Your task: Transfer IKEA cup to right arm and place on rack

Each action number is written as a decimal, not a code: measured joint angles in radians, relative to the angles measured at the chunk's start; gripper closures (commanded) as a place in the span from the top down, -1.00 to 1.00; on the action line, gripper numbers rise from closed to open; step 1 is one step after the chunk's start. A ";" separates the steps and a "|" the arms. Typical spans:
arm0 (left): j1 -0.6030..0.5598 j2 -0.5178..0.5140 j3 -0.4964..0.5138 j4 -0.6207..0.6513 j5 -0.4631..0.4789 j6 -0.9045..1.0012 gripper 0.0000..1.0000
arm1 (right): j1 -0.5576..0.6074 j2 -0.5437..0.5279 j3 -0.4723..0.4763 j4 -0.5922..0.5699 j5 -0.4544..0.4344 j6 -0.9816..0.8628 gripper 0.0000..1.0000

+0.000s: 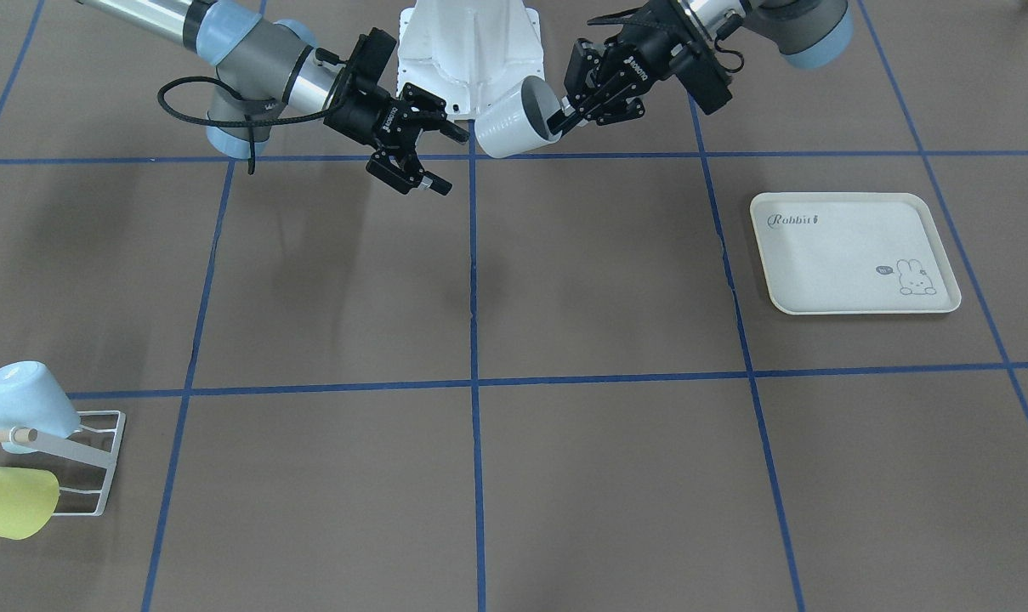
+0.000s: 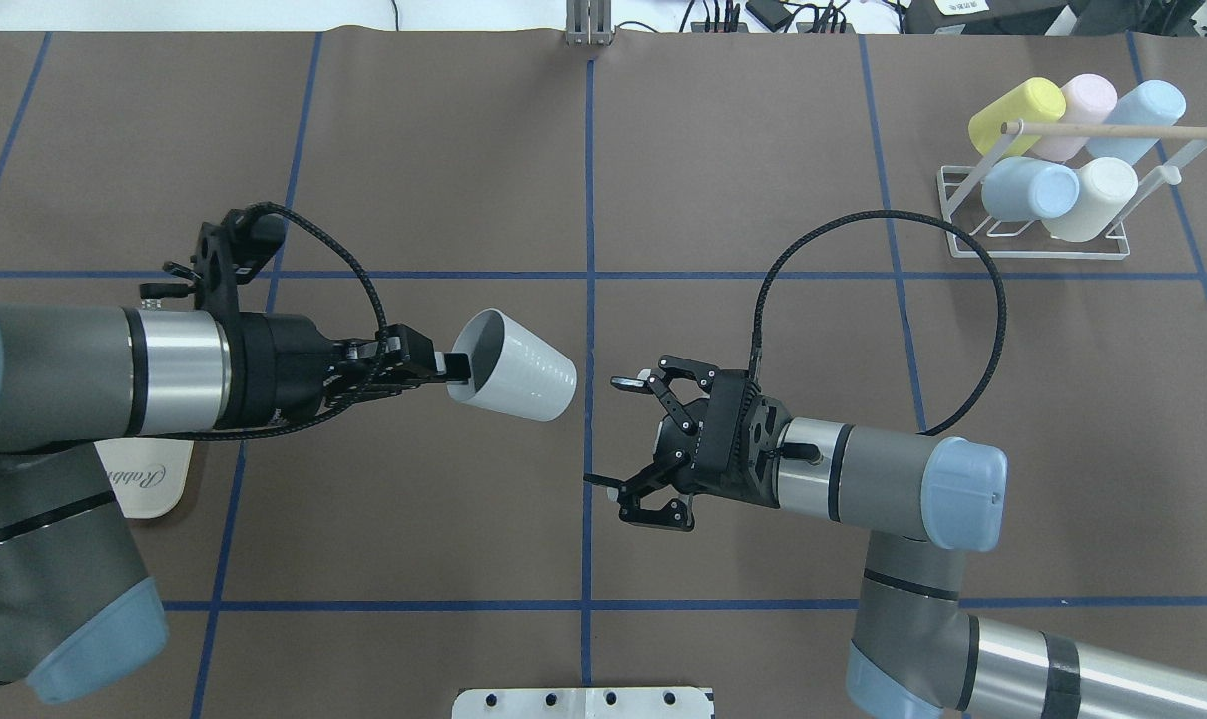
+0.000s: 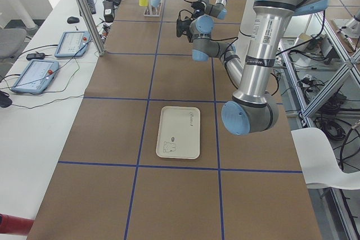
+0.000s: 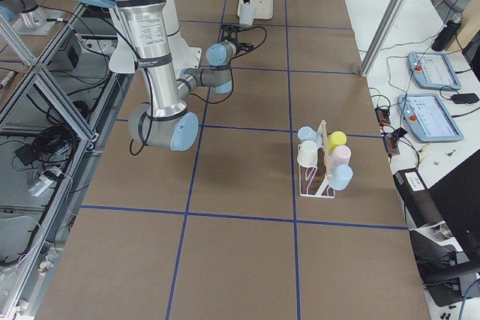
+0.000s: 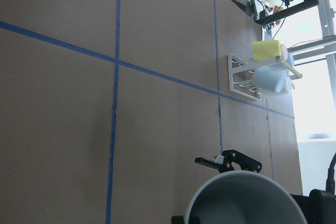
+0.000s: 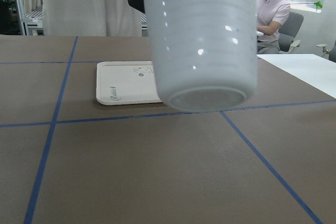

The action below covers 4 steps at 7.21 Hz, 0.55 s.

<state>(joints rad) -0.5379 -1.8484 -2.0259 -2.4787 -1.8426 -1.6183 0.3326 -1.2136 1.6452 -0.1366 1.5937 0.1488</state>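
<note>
Brown tabletop (image 2: pixel 413 150), gridded with blue tape (image 2: pixel 590 180), holds rack (image 2: pixel 1112 130) and tray (image 1: pixel 837 255).

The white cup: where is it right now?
In the overhead view the white cup is just left of the centre line, held by its rim in the left gripper, base toward the open right gripper.

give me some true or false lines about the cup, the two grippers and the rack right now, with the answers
1. The left gripper holds the white cup by its rim. True.
2. The right gripper is shut on the cup. False: it is open and apart from the cup.
3. The cup sits on the tray. False: it is held in the air on its side, away from the tray.
4. The rack holds five cups. True.
5. The cup's opening faces the right gripper. False: its base does.
</note>
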 measured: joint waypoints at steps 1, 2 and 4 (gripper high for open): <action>0.015 -0.021 0.021 0.001 0.006 -0.002 -1.00 | -0.005 0.000 0.002 0.007 -0.001 0.000 0.97; 0.031 -0.028 0.031 0.002 0.009 -0.002 -1.00 | -0.009 0.001 0.004 0.009 -0.001 -0.001 0.97; 0.066 -0.032 0.036 0.002 0.011 -0.002 -1.00 | -0.010 0.001 0.007 0.011 -0.001 -0.001 0.97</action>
<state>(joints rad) -0.4724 -1.8807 -1.9903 -2.4770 -1.8319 -1.6199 0.3226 -1.2121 1.6526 -0.1259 1.5923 0.1473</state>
